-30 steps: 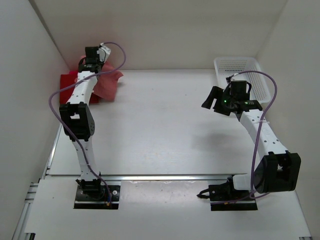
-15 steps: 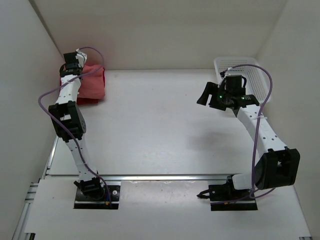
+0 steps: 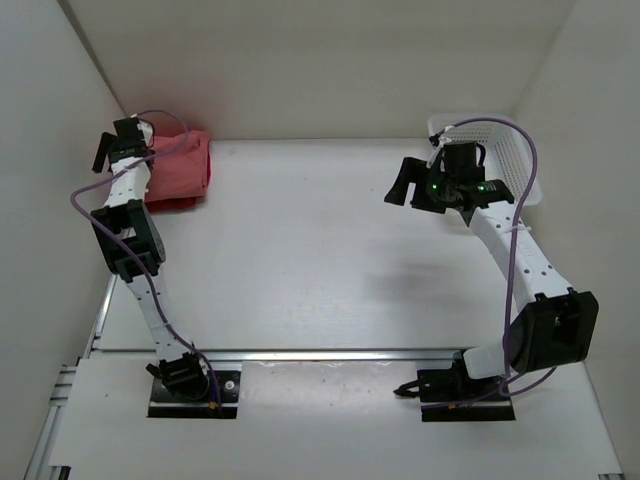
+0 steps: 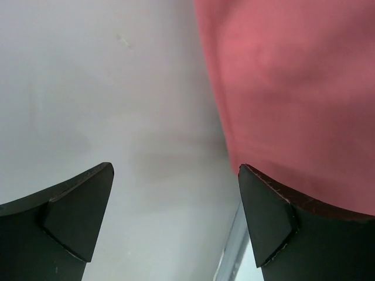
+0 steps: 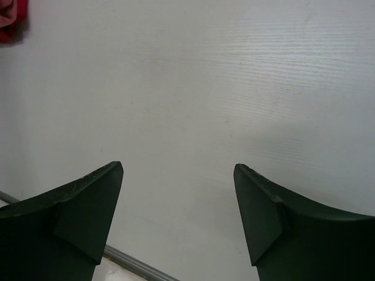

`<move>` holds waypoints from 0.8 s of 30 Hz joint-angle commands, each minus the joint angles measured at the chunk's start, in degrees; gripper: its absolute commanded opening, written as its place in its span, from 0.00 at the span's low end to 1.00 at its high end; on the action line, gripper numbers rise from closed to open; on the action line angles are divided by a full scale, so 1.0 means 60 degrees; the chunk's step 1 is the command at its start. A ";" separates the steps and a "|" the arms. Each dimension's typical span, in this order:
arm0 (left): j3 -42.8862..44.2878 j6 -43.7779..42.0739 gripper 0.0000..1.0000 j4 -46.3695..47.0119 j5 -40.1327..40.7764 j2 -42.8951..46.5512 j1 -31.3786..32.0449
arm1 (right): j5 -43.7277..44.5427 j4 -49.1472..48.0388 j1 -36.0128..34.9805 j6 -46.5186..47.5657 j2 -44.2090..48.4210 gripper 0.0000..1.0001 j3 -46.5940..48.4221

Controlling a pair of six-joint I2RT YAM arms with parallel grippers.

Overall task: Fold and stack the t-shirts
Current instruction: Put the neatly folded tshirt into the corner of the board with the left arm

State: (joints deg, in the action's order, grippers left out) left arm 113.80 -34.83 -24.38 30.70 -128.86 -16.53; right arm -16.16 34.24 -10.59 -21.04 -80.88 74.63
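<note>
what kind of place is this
Probably a robot lab test cell: plain white walls box in a table, the left arm and right arm are bolted to it, with stacked t-shirts and a basket.

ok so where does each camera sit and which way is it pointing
Top external: above and behind the arms, looking down on the table; both arms show, left gripper and right gripper open.
Left wrist: looks down past its own fingers at the t-shirts' edge.
Right wrist: faces the table, its own fingers at the bottom.
Shared: all three show the t-shirts.
</note>
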 commanded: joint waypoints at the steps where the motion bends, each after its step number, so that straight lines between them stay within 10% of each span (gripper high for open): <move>1: -0.0684 -0.0172 0.99 0.0592 0.0275 0.1391 0.0353 | -0.0089 -0.0125 -0.0139 0.0093 -0.0026 0.77 0.0510; 24: -0.7963 0.1966 0.99 -0.5884 -0.7284 0.8320 0.7149 | 0.0424 0.4767 0.1253 0.0782 0.1116 0.99 0.0263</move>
State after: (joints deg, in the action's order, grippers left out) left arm 69.21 -23.94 -53.93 -5.61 -83.88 22.61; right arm -14.04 57.60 -2.55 -17.72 -78.94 77.19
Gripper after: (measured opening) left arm 0.987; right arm 0.991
